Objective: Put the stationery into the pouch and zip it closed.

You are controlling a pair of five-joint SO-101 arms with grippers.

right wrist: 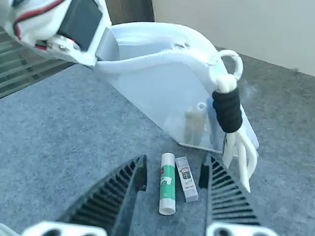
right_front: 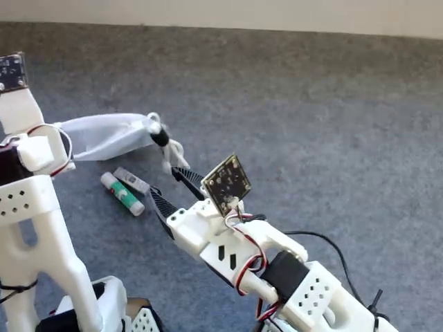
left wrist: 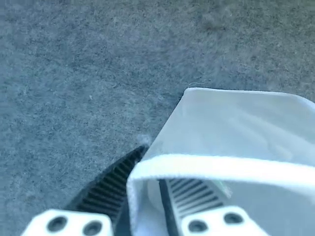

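A translucent white pouch (right_front: 111, 135) lies on the grey carpet with its mouth held up at one end by my left gripper (right_front: 66, 149). In the left wrist view that gripper (left wrist: 150, 169) is shut on the pouch (left wrist: 236, 123) rim. A black zip pull (right wrist: 227, 110) with a white cord hangs at the pouch's (right wrist: 162, 93) other end, and pale items show inside. A green-and-white glue stick (right_front: 123, 194) and a small grey eraser (right_front: 131, 180) lie side by side just in front. My right gripper (right_front: 162, 180) hovers open beside them; its view has glue stick (right wrist: 167, 183) and eraser (right wrist: 186, 179) between the fingers of the gripper (right wrist: 174, 167).
Grey carpet (right_front: 311, 124) spreads open to the right and back. A pale wall edge (right_front: 277, 14) runs along the far side. The left arm's white body (right_front: 34, 228) stands at the near left.
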